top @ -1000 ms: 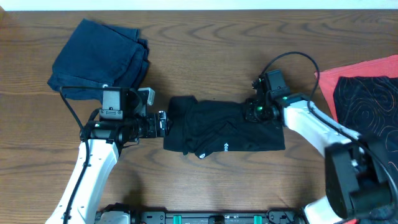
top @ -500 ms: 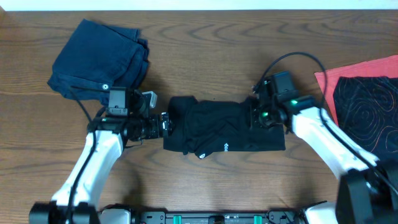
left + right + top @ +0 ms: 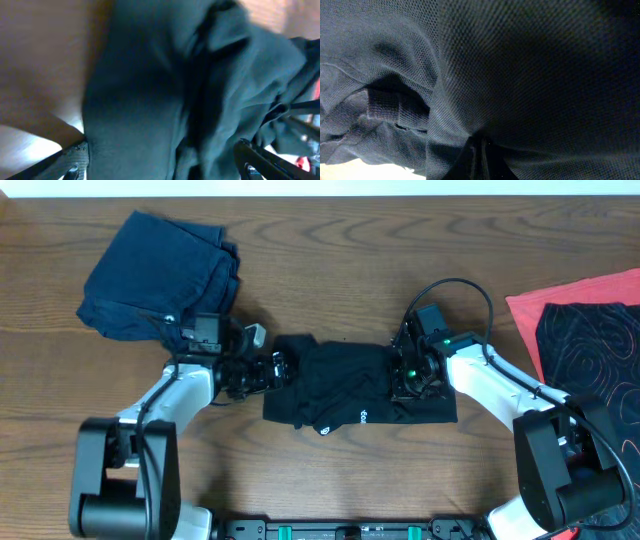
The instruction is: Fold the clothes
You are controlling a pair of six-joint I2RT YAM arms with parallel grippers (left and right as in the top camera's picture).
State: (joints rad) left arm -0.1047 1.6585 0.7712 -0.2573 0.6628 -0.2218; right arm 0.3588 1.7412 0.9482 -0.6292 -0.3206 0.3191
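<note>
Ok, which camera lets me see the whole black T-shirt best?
The overhead one. It shows the full outline of the black T-shirt, with its little white logo. The left wrist view shows a large bunched part of it, and the right wrist view only its weave up close.

White arms [image 3: 490, 380] — black wrists [image 3: 428, 320], looping cables [image 3: 458, 279]

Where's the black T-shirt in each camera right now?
Overhead: black T-shirt mid-frame.
Left wrist: it fills most of the picture.
Right wrist: it fills the frame, close up.
Shared landmark: wooden table, surrounding it overhead, upper left in left wrist.
</note>
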